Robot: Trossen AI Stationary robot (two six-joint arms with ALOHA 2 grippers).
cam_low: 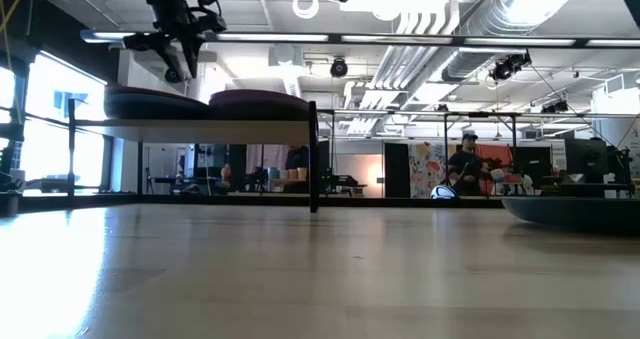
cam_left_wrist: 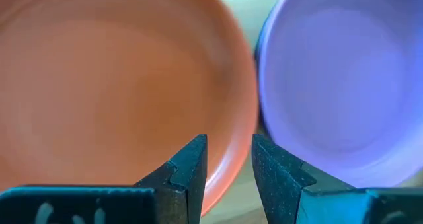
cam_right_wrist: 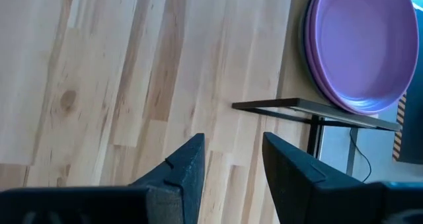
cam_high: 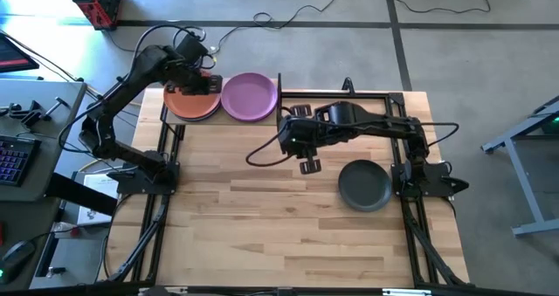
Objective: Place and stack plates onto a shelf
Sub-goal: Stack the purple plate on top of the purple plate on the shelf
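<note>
Orange is filling most of the left wrist view: the left gripper (cam_left_wrist: 228, 161) is hanging right above the orange plate (cam_high: 190, 102), its fingers a narrow gap apart and gripping nothing. In the high view that plate is topping one pile on the shelf (cam_high: 278, 93), which is standing at the table's eleven o'clock; the purple plate (cam_high: 249, 96) is topping a second pile just beside it, toward three o'clock. From table height both piles are looking several plates thick, so most of the stacking is judged to be done already, though the exact count is not showing.

Near the middle of the table the right gripper (cam_high: 307, 163) is hovering over bare wood, its fingers likewise slightly parted and holding nothing. One dark grey plate (cam_high: 364, 184) is lying on the table (cam_high: 262, 235) at about four o'clock, close to the right arm's base and well apart from the shelf. That one is looking like the remaining job.

A thin black post (cam_right_wrist: 317, 141) at the shelf corner is standing between the loose plate and the piles. Beyond the table, cables (cam_high: 349, 3) are trailing across the floor and a keyboard (cam_high: 12, 161) is sitting on a side desk; a person (cam_low: 465, 164) is sitting far back in the room.
</note>
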